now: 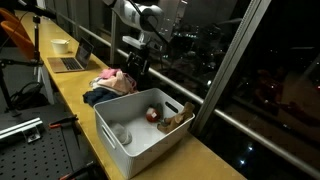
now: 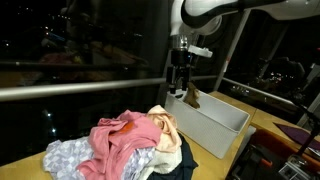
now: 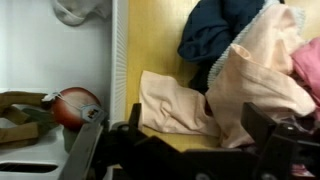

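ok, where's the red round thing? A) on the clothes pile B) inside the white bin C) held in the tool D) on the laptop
B: the red round thing lies on the floor of the white bin, while the tool hangs open above, holding nothing.

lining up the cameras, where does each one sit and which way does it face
Exterior view: looks along the counter, bin nearest, clothes pile behind; arm and gripper above.
Exterior view: opposite end, clothes pile nearest, bin behind; arm and gripper show.
Wrist view: looking down, bin left, clothes pile right; open fingers at the bottom.
All three share bin and clothes pile.
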You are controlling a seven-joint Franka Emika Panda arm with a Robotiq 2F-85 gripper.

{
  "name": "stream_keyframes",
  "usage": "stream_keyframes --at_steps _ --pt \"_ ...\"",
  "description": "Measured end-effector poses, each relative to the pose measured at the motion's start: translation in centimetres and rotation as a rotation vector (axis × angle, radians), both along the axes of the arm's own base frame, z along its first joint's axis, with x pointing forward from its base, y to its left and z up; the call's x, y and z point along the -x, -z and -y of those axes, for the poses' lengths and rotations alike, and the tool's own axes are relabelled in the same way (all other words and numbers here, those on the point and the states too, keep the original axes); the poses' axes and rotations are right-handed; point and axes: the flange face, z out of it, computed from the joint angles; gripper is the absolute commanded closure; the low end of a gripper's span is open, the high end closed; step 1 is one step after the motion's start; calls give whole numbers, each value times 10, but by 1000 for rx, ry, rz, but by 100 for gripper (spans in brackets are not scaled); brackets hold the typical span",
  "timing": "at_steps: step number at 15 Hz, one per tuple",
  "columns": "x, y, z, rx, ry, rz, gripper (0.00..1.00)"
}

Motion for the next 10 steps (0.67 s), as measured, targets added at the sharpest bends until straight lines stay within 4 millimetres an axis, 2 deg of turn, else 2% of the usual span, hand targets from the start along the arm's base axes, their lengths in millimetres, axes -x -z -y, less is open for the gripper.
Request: stream_keyframes --at_steps 7,10 --pt "3 1 103 129 29 75 0" --pt "3 7 141 163 47 138 0"
